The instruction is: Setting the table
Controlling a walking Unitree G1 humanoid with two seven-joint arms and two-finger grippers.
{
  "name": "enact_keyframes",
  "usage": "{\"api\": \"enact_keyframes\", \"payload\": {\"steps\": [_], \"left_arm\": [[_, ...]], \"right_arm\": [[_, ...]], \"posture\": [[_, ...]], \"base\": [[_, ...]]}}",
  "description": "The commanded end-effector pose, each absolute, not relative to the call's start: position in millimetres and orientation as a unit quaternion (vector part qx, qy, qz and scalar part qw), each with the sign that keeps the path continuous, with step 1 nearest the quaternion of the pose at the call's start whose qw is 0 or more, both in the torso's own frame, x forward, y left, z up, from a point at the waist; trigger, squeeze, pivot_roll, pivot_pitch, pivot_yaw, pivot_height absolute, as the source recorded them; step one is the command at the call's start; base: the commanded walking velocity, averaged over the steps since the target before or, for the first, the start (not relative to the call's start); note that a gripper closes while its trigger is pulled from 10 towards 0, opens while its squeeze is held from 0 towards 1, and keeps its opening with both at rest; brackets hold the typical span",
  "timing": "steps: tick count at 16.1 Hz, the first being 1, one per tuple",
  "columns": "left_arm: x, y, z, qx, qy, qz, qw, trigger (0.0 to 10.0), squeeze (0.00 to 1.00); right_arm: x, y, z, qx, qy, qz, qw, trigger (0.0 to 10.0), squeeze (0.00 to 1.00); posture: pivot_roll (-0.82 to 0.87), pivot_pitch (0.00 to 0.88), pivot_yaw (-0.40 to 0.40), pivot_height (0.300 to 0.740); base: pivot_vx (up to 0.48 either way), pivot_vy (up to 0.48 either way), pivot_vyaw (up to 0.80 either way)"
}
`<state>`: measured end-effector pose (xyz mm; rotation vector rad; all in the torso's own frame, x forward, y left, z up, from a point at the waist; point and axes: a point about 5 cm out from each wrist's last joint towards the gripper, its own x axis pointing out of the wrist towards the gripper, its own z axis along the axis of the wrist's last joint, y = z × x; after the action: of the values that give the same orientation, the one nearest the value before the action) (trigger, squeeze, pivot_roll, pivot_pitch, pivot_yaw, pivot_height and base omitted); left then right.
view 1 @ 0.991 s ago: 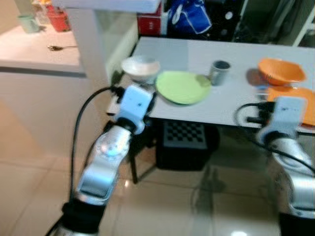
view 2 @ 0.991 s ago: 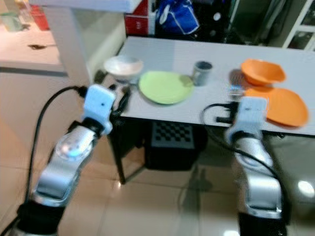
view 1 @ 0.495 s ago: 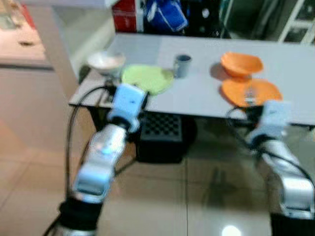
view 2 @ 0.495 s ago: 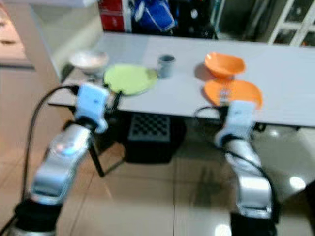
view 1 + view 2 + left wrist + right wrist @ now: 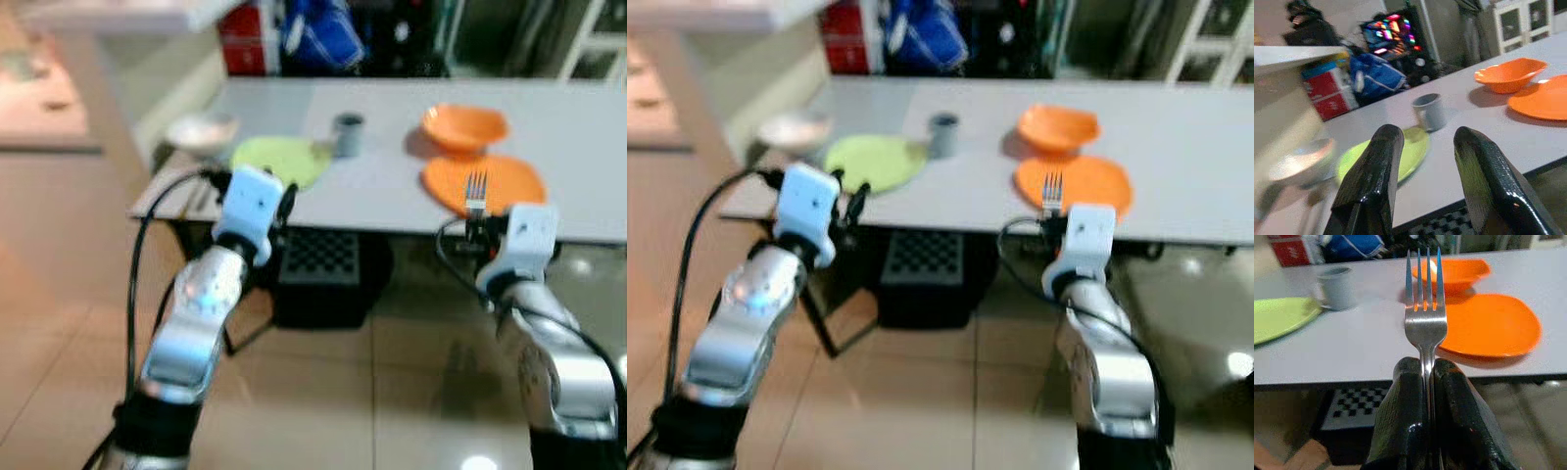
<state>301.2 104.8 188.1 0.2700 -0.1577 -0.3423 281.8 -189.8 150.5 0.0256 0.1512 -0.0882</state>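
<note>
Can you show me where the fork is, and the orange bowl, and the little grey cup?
fork (image 5: pixel 1424 325): right wrist view, on its neck just below the tines.
orange bowl (image 5: pixel 464 126): left eye view, middle of the bowl.
grey cup (image 5: pixel 1429 111): left wrist view, on its side wall.

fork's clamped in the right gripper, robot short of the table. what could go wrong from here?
1. The fork is pinched by its thin handle only in the right gripper; it might twist or slip on contact.
2. Its tines point toward the orange plate, so they could nudge it.
3. The open left gripper near the green plate may clip the table edge.
</note>
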Motion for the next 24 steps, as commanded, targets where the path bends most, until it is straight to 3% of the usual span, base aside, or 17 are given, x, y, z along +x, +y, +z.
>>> {"api": "enact_keyframes", "payload": {"steps": [1,7,17,24], "left_arm": [[302.1,107.3,193.2,0.14,-0.086,-0.173,0.971,10.0,0.0],[302.2,107.0,192.6,0.141,-0.086,-0.178,0.97,10.0,0.0],[300.8,96.9,189.2,0.133,-0.083,-0.195,0.968,10.0,0.0],[302.0,96.0,189.2,0.128,-0.083,-0.193,0.969,10.0,0.0]], "right_arm": [[282.3,-184.1,154.6,0.017,0.07,-0.031,0.997,10.0,0.0],[282.9,-186.2,154.2,0.013,0.074,-0.035,0.997,10.0,0.0],[279.2,-204.6,160.0,0.004,0.066,-0.064,0.996,10.0,0.0],[281.4,-206.0,164.3,-0.012,0.057,-0.057,0.997,10.0,0.0]], "posture": [[-0.05,0.0,0.039,0.74],[-0.05,0.0,0.035,0.74],[-0.06,0.0,0.049,0.74],[-0.07,0.0,0.049,0.74]], "base": [[0.292,0.0,0.0],[0.29,0.0,0.0],[0.289,0.0,-0.77],[0.262,0.0,0.0]]}}
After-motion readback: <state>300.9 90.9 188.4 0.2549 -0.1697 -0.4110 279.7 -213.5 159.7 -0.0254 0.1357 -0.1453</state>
